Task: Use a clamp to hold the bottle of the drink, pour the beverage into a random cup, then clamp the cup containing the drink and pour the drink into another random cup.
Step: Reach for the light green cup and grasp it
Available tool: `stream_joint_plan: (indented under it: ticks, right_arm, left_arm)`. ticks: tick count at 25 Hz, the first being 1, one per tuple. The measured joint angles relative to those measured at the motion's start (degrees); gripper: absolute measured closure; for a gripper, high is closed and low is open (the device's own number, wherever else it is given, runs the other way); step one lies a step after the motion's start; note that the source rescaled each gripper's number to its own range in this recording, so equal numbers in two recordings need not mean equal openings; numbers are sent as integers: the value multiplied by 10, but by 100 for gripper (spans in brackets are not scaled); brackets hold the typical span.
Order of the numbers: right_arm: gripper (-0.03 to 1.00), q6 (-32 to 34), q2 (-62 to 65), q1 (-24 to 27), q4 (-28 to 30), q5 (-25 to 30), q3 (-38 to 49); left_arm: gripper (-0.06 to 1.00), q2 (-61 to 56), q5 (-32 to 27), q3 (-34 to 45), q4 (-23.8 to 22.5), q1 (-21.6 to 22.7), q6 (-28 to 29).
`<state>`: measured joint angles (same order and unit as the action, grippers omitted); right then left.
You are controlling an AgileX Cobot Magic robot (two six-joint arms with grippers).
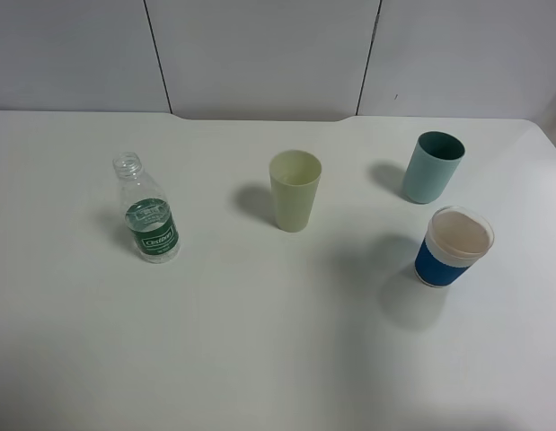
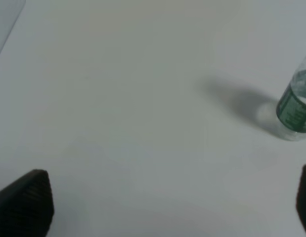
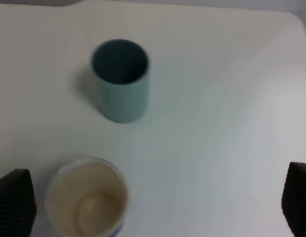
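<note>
The bottle (image 1: 147, 211) stands upright and uncapped at the left of the table; it is clear with a green label. Its lower part shows in the left wrist view (image 2: 296, 111). Any liquid in it is too clear to make out. The pale yellow-green cup (image 1: 295, 190) stands upright at the middle. Neither arm shows in the exterior high view. My left gripper (image 2: 165, 207) is open and empty, with the bottle ahead of it and off to one side. My right gripper (image 3: 155, 202) is open and empty, hovering near the two other cups.
A teal tumbler (image 1: 432, 167) stands at the back right and shows in the right wrist view (image 3: 120, 81). A white cup with a blue band (image 1: 454, 246) stands in front of it and shows in that view (image 3: 87, 197). The white table (image 1: 260, 341) carries them all.
</note>
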<state>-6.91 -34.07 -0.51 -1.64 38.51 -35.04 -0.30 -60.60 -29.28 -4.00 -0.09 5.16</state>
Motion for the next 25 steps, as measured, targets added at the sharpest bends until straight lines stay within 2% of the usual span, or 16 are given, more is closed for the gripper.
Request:
stream_joint_plan:
  ticks: [2, 5, 6, 9, 17, 20, 25]
  right_arm:
    - [-3, 0, -12, -16, 1, -10, 0]
    - [-3, 17, -78, -96, 13, -48, 0]
    - [-3, 17, -78, -96, 13, -48, 0]
    - [-3, 40, -137, -156, 22, -78, 0]
    - [-3, 62, -306, -288, 26, -206, 0]
    - [-3, 64, -321, -297, 26, -216, 0]
    - [-3, 69, -384, -353, 21, -258, 0]
  left_arm:
    - [-6, 0, 0, 0, 0, 0, 0]
    - [-6, 0, 0, 0, 0, 0, 0]
    - [-6, 0, 0, 0, 0, 0, 0]
    - [-6, 0, 0, 0, 0, 0, 0]
    - [-6, 0, 0, 0, 0, 0, 0]
    - [-6, 0, 0, 0, 0, 0, 0]
    - [-6, 0, 0, 0, 0, 0, 0]
